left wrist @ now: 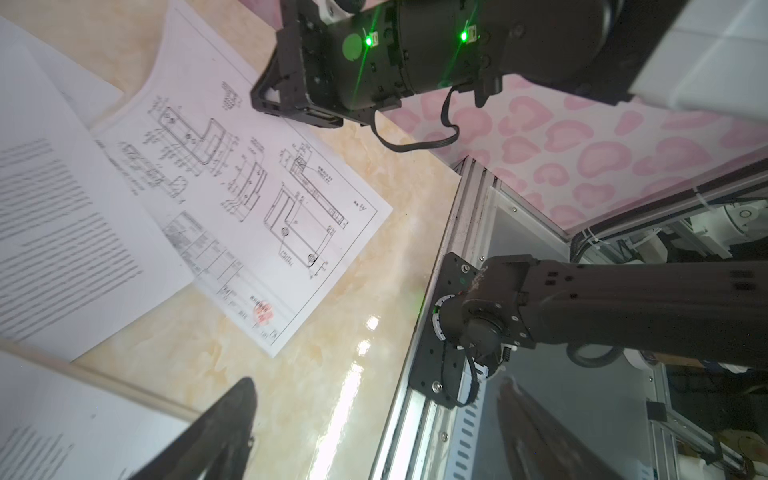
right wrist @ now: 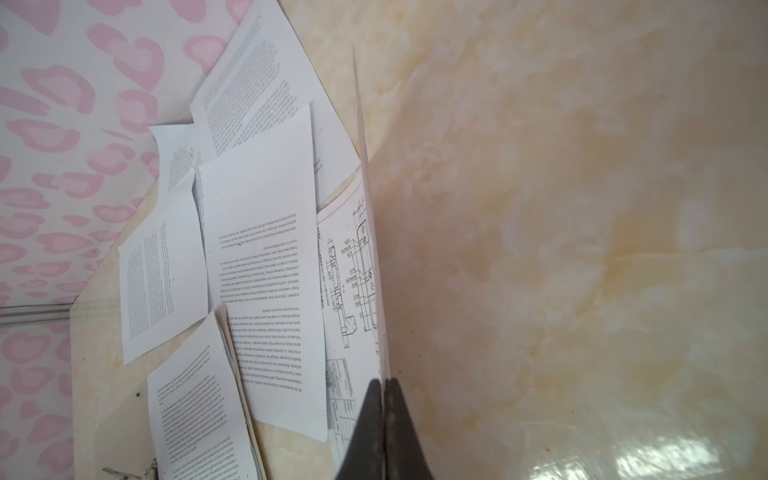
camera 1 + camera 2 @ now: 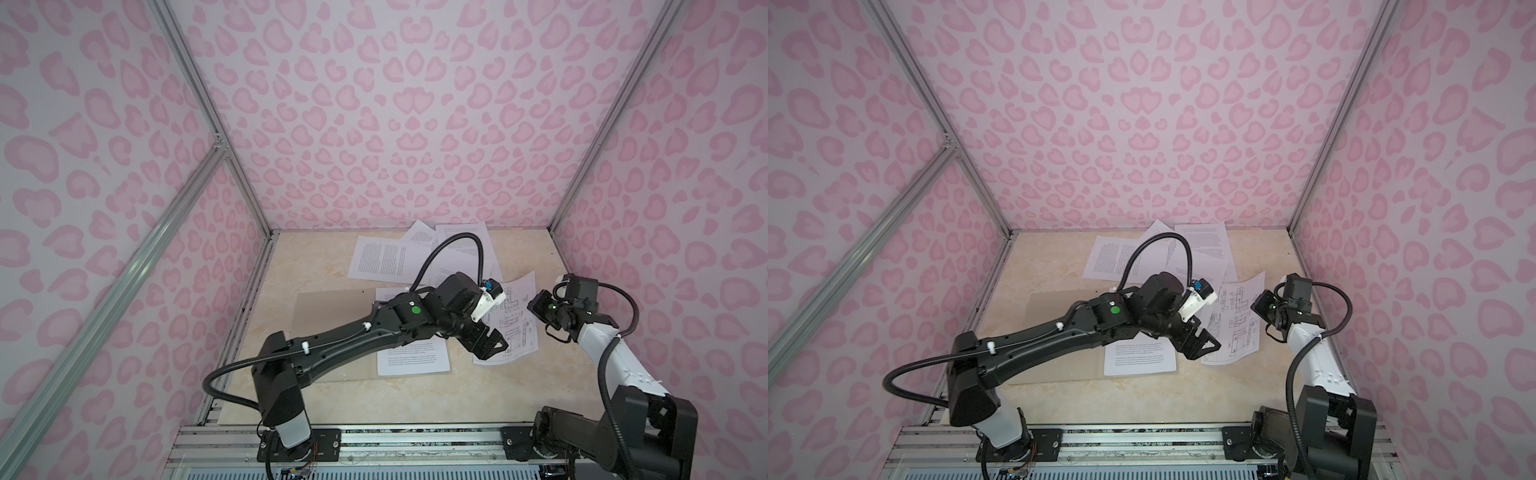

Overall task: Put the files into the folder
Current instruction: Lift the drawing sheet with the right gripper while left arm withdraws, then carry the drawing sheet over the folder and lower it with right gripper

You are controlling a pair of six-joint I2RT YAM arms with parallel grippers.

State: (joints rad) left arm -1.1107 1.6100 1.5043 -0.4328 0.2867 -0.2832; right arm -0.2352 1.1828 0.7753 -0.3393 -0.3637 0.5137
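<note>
Files [image 3: 395, 257] lie mostly as a loose overlapping heap of text pages at 12 o'clock, up against the back wall [image 3: 415, 124], while the open folder [image 3: 328, 309] lies flat at 9 o'clock with one text sheet [image 3: 415, 361] on its 3 o'clock part. The drawing sheet [image 3: 517, 328] lies at 3 o'clock, just beside that sheet, with its 9 o'clock side tucked under a text page. Its 3 o'clock edge is curled up off the tabletop [image 3: 415, 399] and comes close to the right wall [image 3: 665, 249]. Bare marble shows along 6 o'clock and in a narrow strip at 9 o'clock beside the folder. The right gripper [image 2: 384, 386] is pinched fully together on the raised edge of the drawing sheet, which the right wrist view shows edge-on running into the fingertips. The left gripper [image 3: 496, 347] is spread wide with nothing between its fingers [image 1: 232, 415]; it hangs above the drawing sheet's 6 o'clock corner, well clear of the paper. The left arm reaches from 7 o'clock across the folder toward 3 o'clock, wrist bent down. The right arm rises from 5 o'clock, with its wrist turned toward 9 o'clock.
</note>
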